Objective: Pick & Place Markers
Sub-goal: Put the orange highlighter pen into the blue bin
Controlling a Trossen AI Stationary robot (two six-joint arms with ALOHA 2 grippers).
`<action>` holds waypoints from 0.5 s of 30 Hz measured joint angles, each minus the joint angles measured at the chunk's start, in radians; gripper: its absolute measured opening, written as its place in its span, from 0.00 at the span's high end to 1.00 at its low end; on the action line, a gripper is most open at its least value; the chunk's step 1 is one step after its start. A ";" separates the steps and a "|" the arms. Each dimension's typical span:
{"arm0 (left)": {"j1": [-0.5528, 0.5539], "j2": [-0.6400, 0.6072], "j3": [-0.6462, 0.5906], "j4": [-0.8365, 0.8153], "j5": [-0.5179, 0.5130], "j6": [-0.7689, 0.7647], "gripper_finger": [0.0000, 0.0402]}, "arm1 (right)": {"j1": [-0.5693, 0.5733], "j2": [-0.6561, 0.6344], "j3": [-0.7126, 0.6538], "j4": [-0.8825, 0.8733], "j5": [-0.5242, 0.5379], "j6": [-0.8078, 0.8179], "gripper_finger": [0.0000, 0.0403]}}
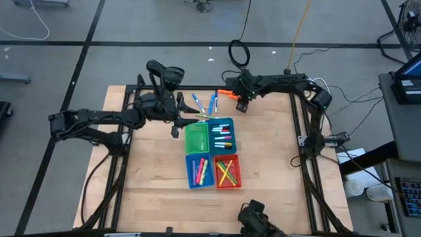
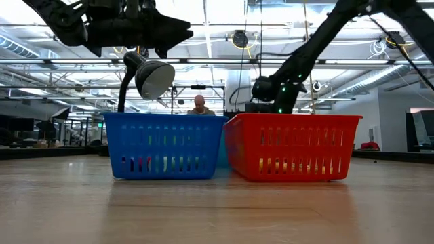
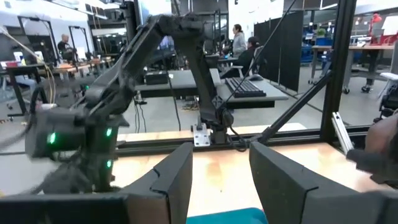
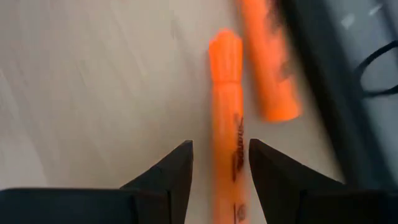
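My right gripper [image 4: 221,180] [image 1: 242,103] is open near the table's far edge, pointing down. Its fingers stand on either side of an orange marker [image 4: 225,118] that lies flat on the wood, without touching it. A second orange marker [image 4: 267,62] lies beside the first, and both orange markers [image 1: 227,94] show in the high view. A few blue markers [image 1: 204,104] lie on the table beyond the bins. More markers lie in the teal bin [image 1: 223,135], blue bin [image 1: 199,170] and red bin [image 1: 227,171]. My left gripper [image 3: 221,180] [image 1: 176,125] is open and empty, raised beside the green bin [image 1: 196,138].
The four bins stand together as a square block at the table's middle. A black frame rail [image 1: 197,87] runs along the far edge, close behind the orange markers. A lamp head [image 2: 154,76] stands behind the blue bin. People sit in the room beyond. Bare wood [image 1: 151,171] lies left and right of the bins.
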 joint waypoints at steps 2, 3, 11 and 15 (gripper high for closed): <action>-0.003 0.000 0.000 0.003 0.000 -0.006 0.60 | -0.009 0.034 0.029 -0.050 -0.007 0.004 0.64; -0.004 0.000 0.000 0.002 0.000 -0.014 0.60 | -0.012 0.048 0.035 -0.073 -0.011 0.004 0.64; -0.005 0.000 0.000 -0.027 0.000 -0.026 0.60 | -0.008 0.099 0.033 -0.203 0.001 0.008 0.75; -0.005 0.000 0.000 -0.027 0.000 -0.025 0.60 | -0.003 0.090 0.032 -0.230 0.006 0.003 0.88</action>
